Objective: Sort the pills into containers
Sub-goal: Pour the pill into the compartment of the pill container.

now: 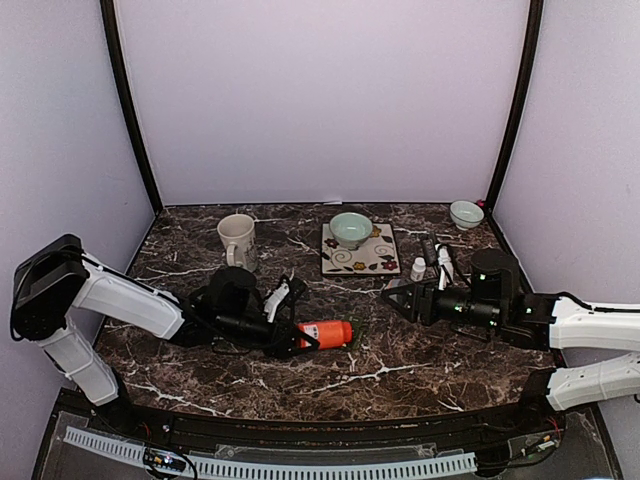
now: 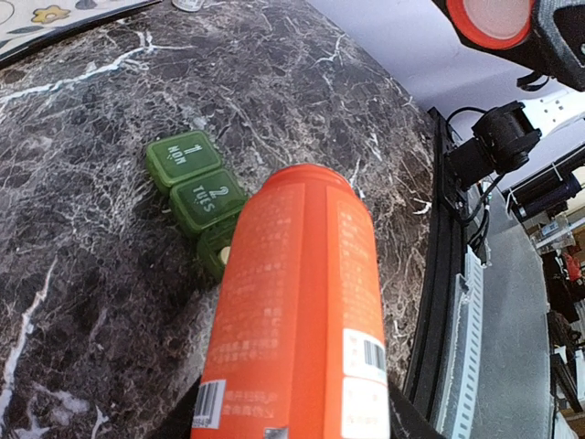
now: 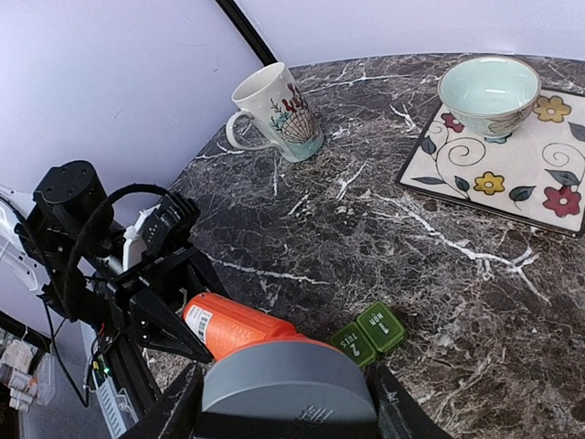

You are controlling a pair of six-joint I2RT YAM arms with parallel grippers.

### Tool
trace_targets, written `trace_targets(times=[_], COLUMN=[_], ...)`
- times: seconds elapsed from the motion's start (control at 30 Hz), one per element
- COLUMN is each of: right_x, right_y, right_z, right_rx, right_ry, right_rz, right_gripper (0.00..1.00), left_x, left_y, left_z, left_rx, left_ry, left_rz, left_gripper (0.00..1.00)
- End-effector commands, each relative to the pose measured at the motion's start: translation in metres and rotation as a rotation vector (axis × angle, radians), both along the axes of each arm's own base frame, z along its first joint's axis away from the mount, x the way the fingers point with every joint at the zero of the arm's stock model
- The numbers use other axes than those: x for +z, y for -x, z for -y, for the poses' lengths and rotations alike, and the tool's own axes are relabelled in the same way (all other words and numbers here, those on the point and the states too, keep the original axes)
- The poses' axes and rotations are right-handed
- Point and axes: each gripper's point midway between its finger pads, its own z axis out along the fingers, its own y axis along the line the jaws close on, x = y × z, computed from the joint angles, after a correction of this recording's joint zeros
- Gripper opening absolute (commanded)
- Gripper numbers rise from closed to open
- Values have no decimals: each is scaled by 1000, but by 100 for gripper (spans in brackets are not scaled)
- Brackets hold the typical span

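pill-box strip (image 2: 206, 201), dark green — numbered, day-labelled

The dark, white-veined marble tabletop (image 1: 400, 375) carries a beige mug (image 1: 237, 240) near the far edge, left of the middle. A flowered square tile (image 1: 383, 258) lies at the middle of that edge, and a pale bowl (image 1: 466, 213) sits in the far right corner. A small white bottle (image 1: 418, 268) stands just right of the tile. The dark green pill-box strip (image 2: 196, 187) lies around the middle, its lids marked MON and TUES.
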Motion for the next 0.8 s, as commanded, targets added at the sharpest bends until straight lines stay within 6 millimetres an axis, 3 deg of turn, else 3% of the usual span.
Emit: trace_targets(times=[0.0, 0.37, 0.77], right_x=[18, 54, 106], right_y=[0, 11, 41], right_z=[-5, -24, -51], right_rx=[21, 113, 234], right_ry=[-47, -48, -53], right_rz=[32, 92, 177], right_gripper=[39, 39, 39], left_x=[39, 102, 164], left_y=[10, 24, 27], left_z=[8, 2, -28], left_rx=[-60, -127, -197], left_ry=[133, 304, 540], left_rz=[49, 96, 62], left_gripper=[0, 0, 0])
